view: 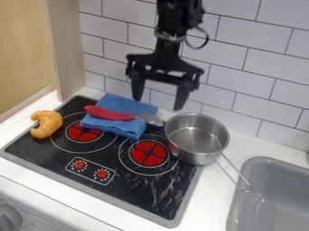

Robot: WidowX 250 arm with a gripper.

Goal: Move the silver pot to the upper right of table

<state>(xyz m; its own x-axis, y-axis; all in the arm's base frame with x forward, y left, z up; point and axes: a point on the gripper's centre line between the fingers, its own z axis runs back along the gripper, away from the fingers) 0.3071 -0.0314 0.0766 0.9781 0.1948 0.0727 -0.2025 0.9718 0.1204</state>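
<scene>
Noted on the pot (193,140), at the stove's (142,188) upper right corner: smooth, shiny metal; same on its handle (234,171). On the utensil (111,113), near the stove's upper edge: ridged, plastic-looking grip, glossy metal end. On the towel (127,128) beneath: soft, matt cloth. On the croissant (46,123), at the stove's left edge: smooth, faintly glossy, like plastic. On the stove top: glossy, marble-like streaks. On the sink (265,194), at the counter's (60,186) right edge: smooth, plastic-looking. On the gripper (159,104): matt.
</scene>
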